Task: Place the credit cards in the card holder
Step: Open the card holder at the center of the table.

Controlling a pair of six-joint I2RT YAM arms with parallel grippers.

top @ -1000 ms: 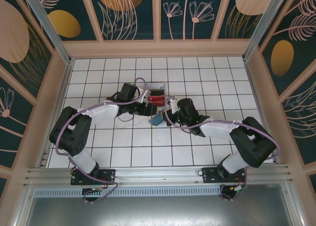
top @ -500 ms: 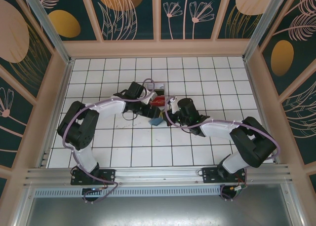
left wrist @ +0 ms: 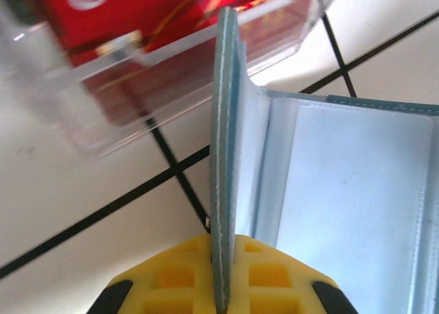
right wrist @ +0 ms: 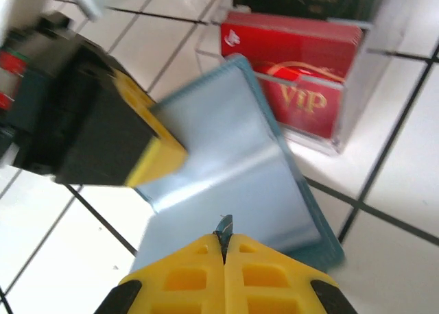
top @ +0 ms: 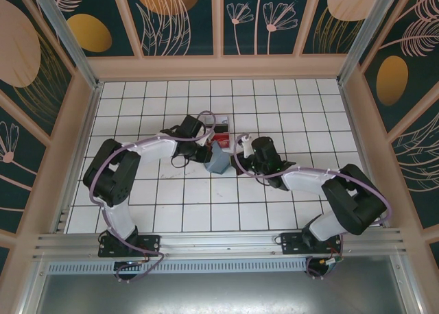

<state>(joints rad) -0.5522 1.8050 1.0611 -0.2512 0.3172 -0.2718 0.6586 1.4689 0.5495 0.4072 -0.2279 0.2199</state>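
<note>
From above, the holder [top: 218, 163] stands partly unfolded on the tiled surface [top: 171, 204], just in front of the clear tray [top: 225, 127] that carries the red cards [top: 222, 138]. The left end effector [top: 208, 151] meets the holder on the tray's near left. The right end effector [top: 235, 164] meets it on the tray's near right. The 2 arms close in from opposite sides.

At the left wrist, the left end effector [left wrist: 221, 286] is clenched on 1 flap of the holder [left wrist: 343, 190]. That flap rises upright, edge-on, out of the yellow pads. The other leaf lies open to its right, showing the pale blue lining. The tray [left wrist: 55, 88] sits just beyond the flap's top edge, with red cards [left wrist: 171, 19] inside.

At the right wrist, the right end effector [right wrist: 224, 256] is clenched, with a sliver of the holder's [right wrist: 226, 156] near edge pinched between its yellow pads. The left end effector [right wrist: 154, 153] grips the holder's left side. The tray [right wrist: 346, 122] stands just behind the holder, red cards [right wrist: 302, 88] upright in it and a dark 1 behind them.
</note>
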